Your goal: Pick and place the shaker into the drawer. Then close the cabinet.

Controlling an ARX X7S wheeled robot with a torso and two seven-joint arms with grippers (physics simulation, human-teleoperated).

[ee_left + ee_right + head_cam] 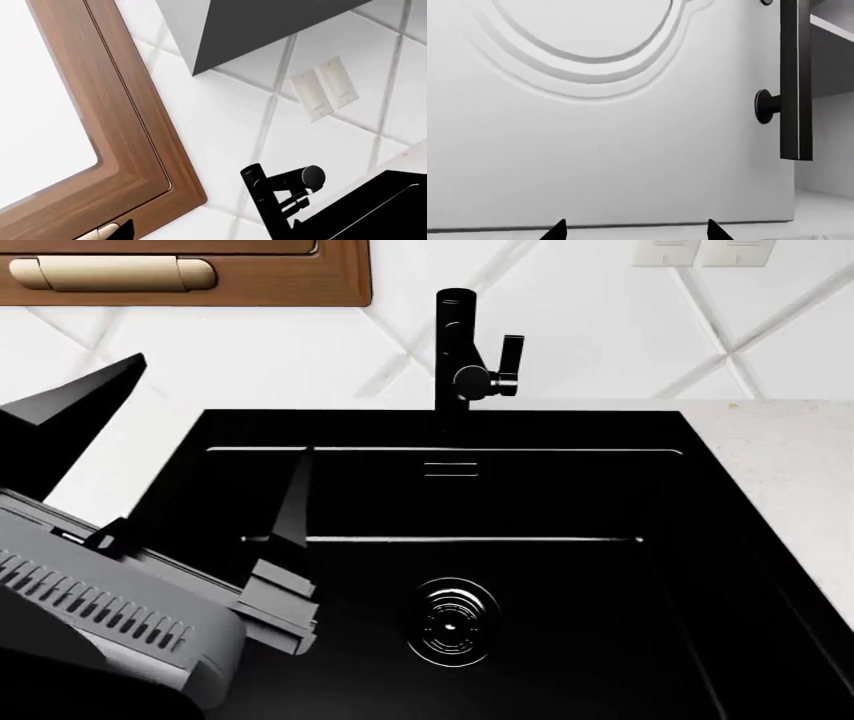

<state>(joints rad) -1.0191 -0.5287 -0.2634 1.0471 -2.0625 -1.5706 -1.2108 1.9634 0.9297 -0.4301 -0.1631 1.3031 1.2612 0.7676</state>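
No writing or brand mark can be read anywhere.

Nearest in the head view, the grey-and-black left hand (200, 455) hangs over the left part of the black rectangular sink (694, 540), its two pointed black fingers (291, 505) spread well apart with nothing between them. One round ribbed drain (451, 617) sits in the sink floor. Behind the basin stands one matte black tap (458, 350) with a side lever, and white marble-look surface (801, 455) shows to the right. Further back is a white diagonally tiled wall carrying two cream switch plates (323, 92), plus one brown wooden wall cabinet (267, 280) with a brass cup handle (114, 273).

In the right wrist view, only the two black fingertips (557, 231) of the right hand (635, 231) show, set apart and holding nothing. Just beyond them is one pale grey cabinet front with curvy raised moulding (594, 125) and one black bar handle (796, 80). Past its edge a pale interior is visible.

The shaker and the drawer cannot be seen in any view.
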